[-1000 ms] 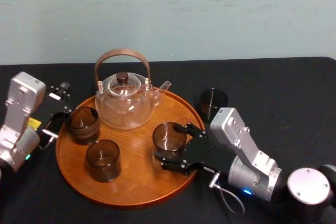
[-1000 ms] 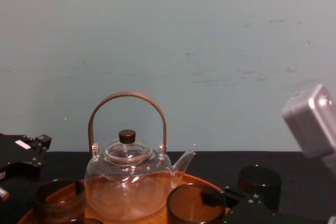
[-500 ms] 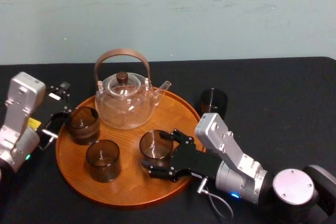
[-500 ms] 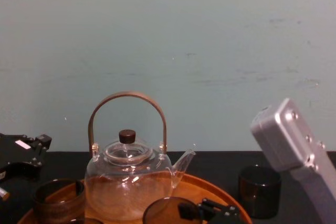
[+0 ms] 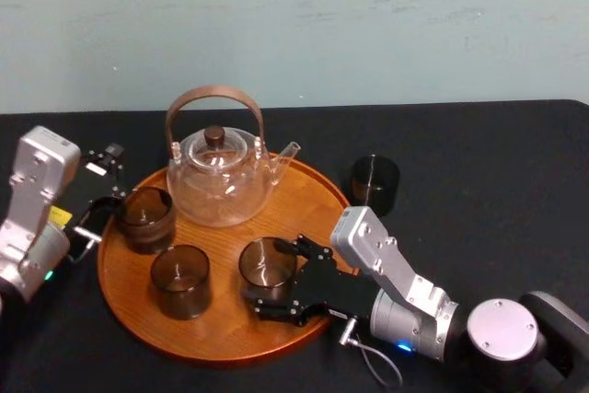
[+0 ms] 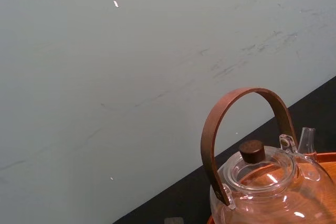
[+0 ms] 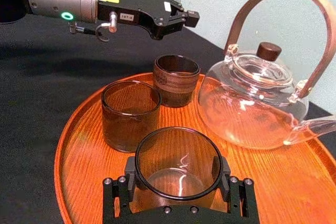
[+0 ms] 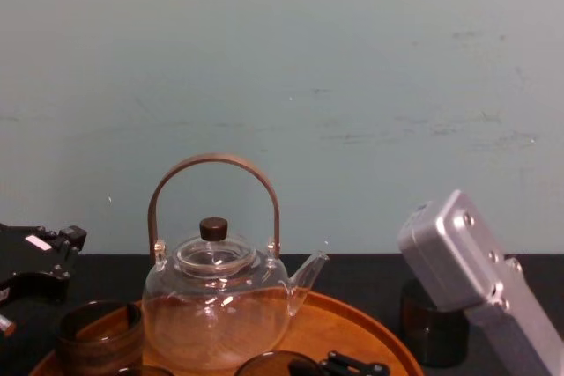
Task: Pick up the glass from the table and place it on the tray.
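A: Gripping anything, the right gripper (image 5: pixel 282 281)?
B: Yes — it clamps the glass (image 5: pixel 266 268) over the tray's (image 5: pixel 221 340) near half, just beside another dark glass (image 5: pixel 180 281); whether it touches the wood, I cannot tell
A: And the left gripper (image 5: pixel 99 192)?
B: Idle at the tray's left rim — jaws shut

This looks like a robot test bench in a lab-like room. A black cloth-covered table (image 5: pixel 515 190) fills the lower frame and a bare, scuffed pale green wall (image 5: pixel 368 16) spans the top. At lower right, a metal robot arm (image 5: pixel 396 269) reaches over a staged wooden tray (image 5: pixel 308 200).
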{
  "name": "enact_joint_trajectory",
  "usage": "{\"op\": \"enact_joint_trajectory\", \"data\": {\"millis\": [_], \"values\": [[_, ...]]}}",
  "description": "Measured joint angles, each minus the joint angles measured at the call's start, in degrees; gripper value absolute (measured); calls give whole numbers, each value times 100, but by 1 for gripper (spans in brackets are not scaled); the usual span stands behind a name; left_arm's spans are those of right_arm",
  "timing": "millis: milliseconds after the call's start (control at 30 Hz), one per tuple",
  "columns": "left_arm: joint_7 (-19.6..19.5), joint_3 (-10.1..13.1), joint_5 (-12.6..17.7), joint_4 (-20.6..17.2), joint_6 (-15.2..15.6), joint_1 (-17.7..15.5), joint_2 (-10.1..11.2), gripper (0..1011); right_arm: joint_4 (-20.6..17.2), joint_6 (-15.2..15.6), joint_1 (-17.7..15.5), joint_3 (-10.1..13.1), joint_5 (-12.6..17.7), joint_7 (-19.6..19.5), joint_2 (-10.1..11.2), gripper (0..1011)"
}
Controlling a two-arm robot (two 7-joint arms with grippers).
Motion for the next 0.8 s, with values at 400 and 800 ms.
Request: {"op": "enact_joint_trajectory", "data": {"millis": [400, 800], "values": [[0, 0, 0, 0, 0, 0, 0, 0, 10, 2, 3, -3, 0, -3, -7, 913], [0, 0, 0, 0, 0, 0, 0, 0, -3, 5, 0, 4, 3, -7, -3, 1002]]}}
